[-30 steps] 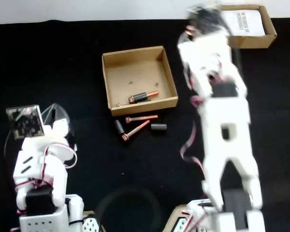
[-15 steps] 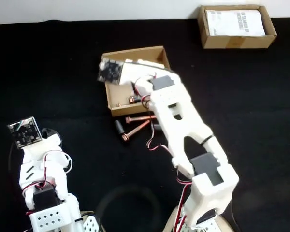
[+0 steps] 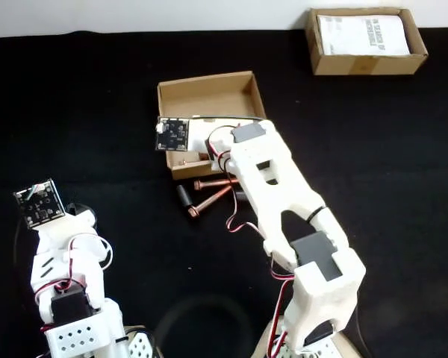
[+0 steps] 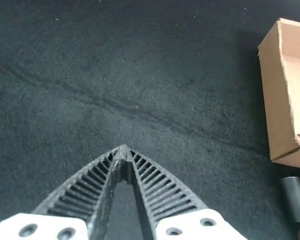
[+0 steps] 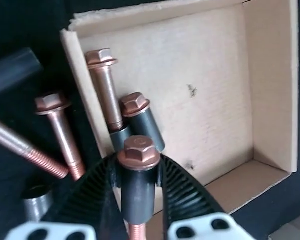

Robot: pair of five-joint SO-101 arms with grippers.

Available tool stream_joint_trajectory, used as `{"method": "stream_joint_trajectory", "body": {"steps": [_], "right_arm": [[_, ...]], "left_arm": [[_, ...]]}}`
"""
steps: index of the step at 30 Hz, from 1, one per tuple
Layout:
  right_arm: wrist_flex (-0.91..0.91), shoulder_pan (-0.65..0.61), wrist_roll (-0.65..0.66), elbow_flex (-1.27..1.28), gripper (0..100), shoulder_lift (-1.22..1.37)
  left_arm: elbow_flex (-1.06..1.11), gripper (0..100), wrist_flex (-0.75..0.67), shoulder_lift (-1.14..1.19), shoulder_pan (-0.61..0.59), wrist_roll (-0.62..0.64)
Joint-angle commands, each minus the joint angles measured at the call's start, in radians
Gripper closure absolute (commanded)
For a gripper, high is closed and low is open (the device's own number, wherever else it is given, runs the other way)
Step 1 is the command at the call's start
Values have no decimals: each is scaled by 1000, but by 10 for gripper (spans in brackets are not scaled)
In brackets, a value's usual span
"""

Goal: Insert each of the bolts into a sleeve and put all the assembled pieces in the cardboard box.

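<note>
Over the front wall of the cardboard box (image 5: 210,90), the right gripper (image 5: 138,167) clamped a sleeved bolt (image 5: 138,192) in its fingers (image 5: 182,192) while the left gripper (image 4: 122,156) hung closed and empty above the desk (image 4: 115,60); releasing there risked a bounce off the rim.

Light even and diffuse, from above; no hard shadows. In high view, matte black cloth tabletop (image 3: 97,89) swallows light and reads dark with little detail. Against it, white plastic arm (image 3: 284,194) very bright, upper faces near washed out. Inside of open brown cardboard box (image 3: 209,101) evenly lit, thin soft shadow under inner walls. Left wrist view: tabletop lighter, crease showing as darker streak. Right wrist view: soft glints on copper hex-head bolt (image 5: 138,151), dull sheen on black cylindrical sleeve (image 5: 137,195) in right claw (image 5: 138,162); box floor pale, bright.
</note>
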Motion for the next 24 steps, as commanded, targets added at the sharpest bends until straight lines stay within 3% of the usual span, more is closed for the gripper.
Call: {"method": "stream_joint_trajectory", "body": {"steps": [1,3,13,20,24], "right_arm": [[33,-2,15,-13,853,-5],[44,-2,15,-18,811,-5],[107,-1,11,-102,811,-16],[648,-70,-364,-226,811,-127],[825,-94,-493,-254,811,-176]], "left_arm": [[16,991,3,-8,-18,-3],[16,991,3,-8,-18,-3],[16,991,3,-8,-13,-3],[16,990,3,-8,-13,-3],[16,990,3,-8,-13,-3]]}}
